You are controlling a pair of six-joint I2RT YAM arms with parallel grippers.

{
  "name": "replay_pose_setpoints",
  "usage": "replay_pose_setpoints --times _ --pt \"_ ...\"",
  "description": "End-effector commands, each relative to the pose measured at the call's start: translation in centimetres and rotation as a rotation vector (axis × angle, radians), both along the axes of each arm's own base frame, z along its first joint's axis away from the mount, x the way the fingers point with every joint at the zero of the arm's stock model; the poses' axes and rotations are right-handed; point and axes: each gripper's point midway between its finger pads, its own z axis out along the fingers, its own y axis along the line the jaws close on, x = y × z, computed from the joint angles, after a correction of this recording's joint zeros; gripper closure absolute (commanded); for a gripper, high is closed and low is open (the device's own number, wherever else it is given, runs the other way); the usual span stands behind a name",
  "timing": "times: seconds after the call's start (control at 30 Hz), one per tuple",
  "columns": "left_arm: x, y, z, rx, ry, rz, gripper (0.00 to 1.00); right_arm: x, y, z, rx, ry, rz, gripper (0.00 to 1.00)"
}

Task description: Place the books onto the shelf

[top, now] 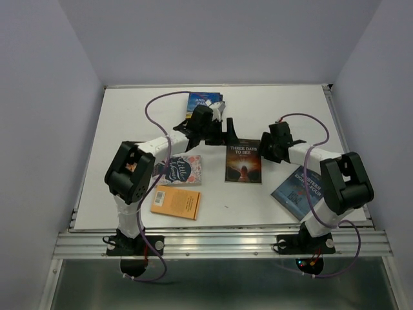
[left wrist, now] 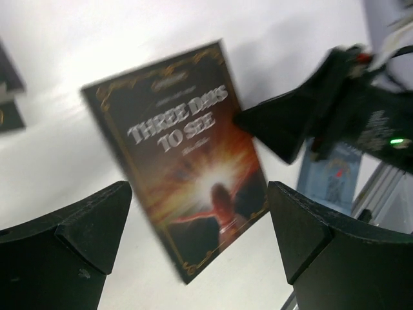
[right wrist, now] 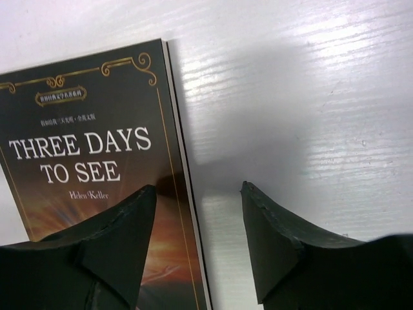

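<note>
The dark book "Three Days to See" (top: 244, 161) lies flat in the middle of the table (top: 129, 129). My right gripper (right wrist: 199, 194) is open and low over the dark book's (right wrist: 97, 129) right edge, one finger over the cover and the other over bare table. My left gripper (left wrist: 200, 219) is wide open above the dark book's (left wrist: 187, 155) far end and holds nothing. Other books lie flat: floral (top: 181, 170), orange (top: 175, 202), blue (top: 298, 189) at the right, another blue (top: 205, 101) at the back. I cannot make out the shelf.
The right gripper (left wrist: 290, 123) shows as a black wedge in the left wrist view, close beside the dark book. Purple cables (top: 158, 110) loop over both arms. White walls close off the table's back and sides. A metal rail (top: 219, 242) runs along the near edge.
</note>
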Motion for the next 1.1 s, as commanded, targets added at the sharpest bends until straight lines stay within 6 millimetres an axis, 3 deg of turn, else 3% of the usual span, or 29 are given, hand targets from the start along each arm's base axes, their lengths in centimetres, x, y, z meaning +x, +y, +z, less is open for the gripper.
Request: replay_pose_setpoints --times 0.0,0.1,0.2,0.27,0.4,0.53,0.63,0.9,1.0,1.07 --pt "-1.3 1.1 -4.0 0.026 0.087 0.019 0.01 -4.2 -1.4 -2.2 -0.055 0.14 0.057 0.36" --pt "-1.6 0.9 -5.7 0.026 0.126 0.009 0.01 -4.9 -1.4 -2.3 -0.08 0.139 0.087 0.3" --pt "-1.6 0.9 -6.5 0.031 0.143 0.016 0.01 -5.6 -1.5 -2.7 -0.121 0.15 0.106 0.07" --pt "-1.7 0.9 -6.9 0.026 0.15 0.018 0.01 -5.8 -1.9 -3.0 -0.161 0.161 0.105 0.0" --pt "-2.1 0.6 -7.5 0.014 0.178 0.001 0.01 -6.1 -2.0 -3.4 -0.257 0.186 0.087 0.0" --pt "-2.2 0.6 -7.9 0.006 0.189 0.005 0.01 -6.6 -4.1 -3.5 -0.371 0.211 -0.003 0.0" --pt "-2.6 0.3 -7.9 -0.01 0.195 -0.008 0.01 -7.0 -4.5 -4.0 -0.404 0.231 0.0 0.0" --pt "-4.2 -1.6 -7.2 -0.098 0.233 -0.106 0.01 -9.7 -2.9 -6.9 -0.383 0.36 0.071 0.01" --pt "-5.2 -2.4 -6.0 -0.182 0.251 -0.161 0.01 -11.1 -2.4 -8.1 -0.342 0.415 0.076 0.09" --pt "-5.6 -2.9 -5.2 -0.22 0.249 -0.185 0.01 -11.5 -2.1 -8.2 -0.322 0.429 0.077 0.08"
